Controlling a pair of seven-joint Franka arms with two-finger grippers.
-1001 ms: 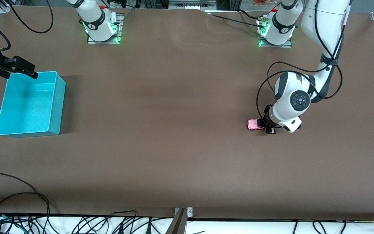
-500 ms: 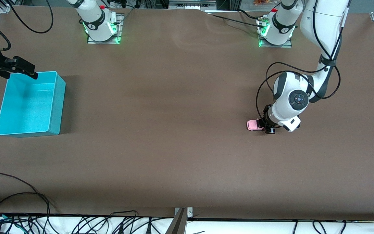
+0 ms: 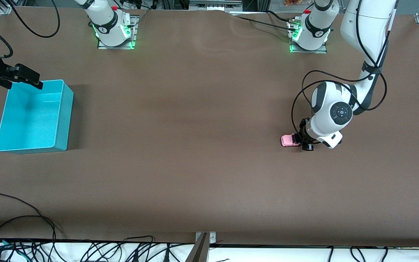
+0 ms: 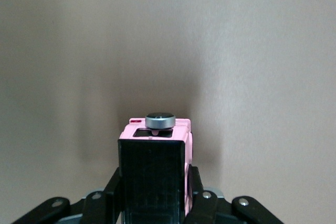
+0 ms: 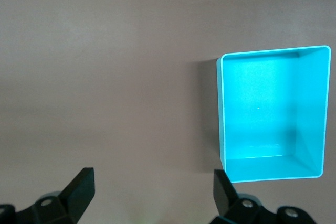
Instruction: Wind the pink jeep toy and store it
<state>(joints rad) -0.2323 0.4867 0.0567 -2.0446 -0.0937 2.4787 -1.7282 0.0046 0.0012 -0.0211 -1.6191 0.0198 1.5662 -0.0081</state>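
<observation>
The left gripper [image 3: 301, 142] is low at the table [image 3: 195, 145] toward the left arm's end, its fingers [image 4: 197, 182] closed against the two sides of the pink jeep toy [image 3: 288, 140], which sits on the brown surface with its pink front poking out past the fingertips. In the left wrist view a black roof panel and a small silver-rimmed knob [image 4: 159, 121] show on top. The toy looks light, hard and smooth, likely to slip or twist if pinched off-centre, so the flat side walls are the sensible hold. The right gripper [image 3: 22, 76] waits with fingers spread wide, holding nothing, over the edge of the turquoise bin [image 3: 62, 120] at the right arm's end.
</observation>
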